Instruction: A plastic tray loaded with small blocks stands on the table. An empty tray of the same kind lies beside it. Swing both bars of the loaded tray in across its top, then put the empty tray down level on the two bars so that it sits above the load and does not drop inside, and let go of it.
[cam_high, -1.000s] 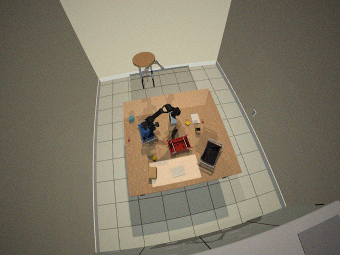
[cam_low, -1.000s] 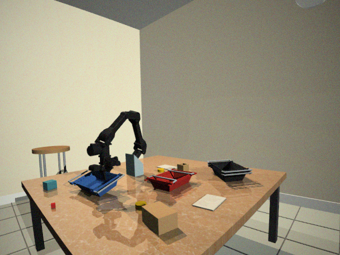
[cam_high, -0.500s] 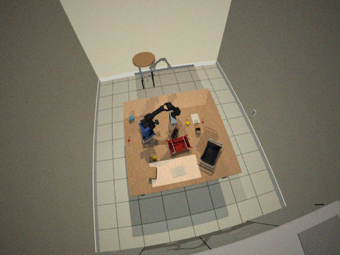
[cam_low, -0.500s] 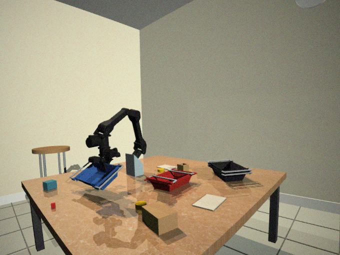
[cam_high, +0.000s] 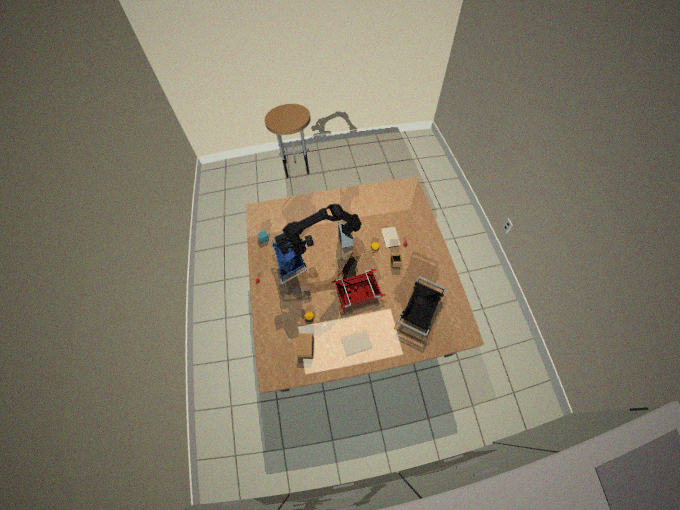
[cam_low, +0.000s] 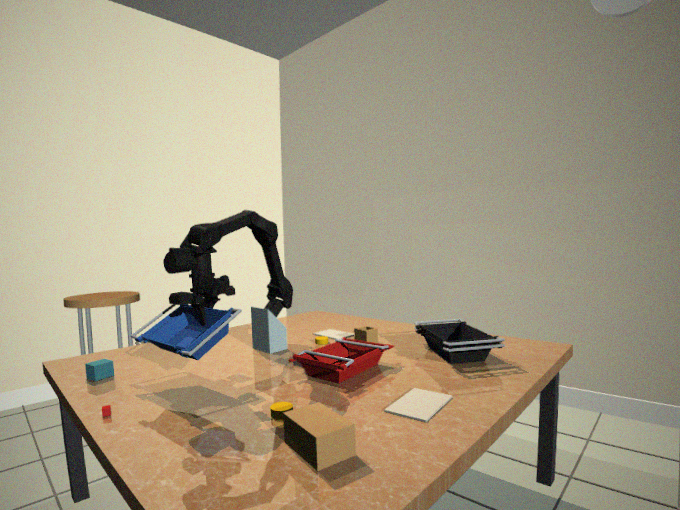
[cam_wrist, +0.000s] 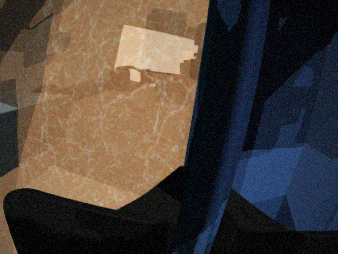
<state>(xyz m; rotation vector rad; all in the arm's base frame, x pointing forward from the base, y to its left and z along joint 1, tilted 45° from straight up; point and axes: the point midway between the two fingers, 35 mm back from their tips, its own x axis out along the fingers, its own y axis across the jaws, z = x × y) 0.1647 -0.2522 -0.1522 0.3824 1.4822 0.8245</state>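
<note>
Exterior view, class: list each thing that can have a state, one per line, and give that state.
Pincer: shut on the blue tray's wall.
Blue tray: lifted off the table, tilted, empty.
Red tray: on the table, both bars across its top.
Black tray: on the table, untouched.

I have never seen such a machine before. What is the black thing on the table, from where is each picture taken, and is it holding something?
The black thing is a robot arm with several joints, mounted on the table. At its end is a gripper, two fingers that close like tongs.

The first picture looks down from the ceiling. The second looks from the side of the room. The third comes from a camera on the arm's wrist, so it shows the dark fingers very close.

The gripper is shut on the wall of the blue tray, which hangs tilted above the table. Also on the table stand a red tray with two wire bars across its top, a black tray, a tan box and some small blocks.
</note>
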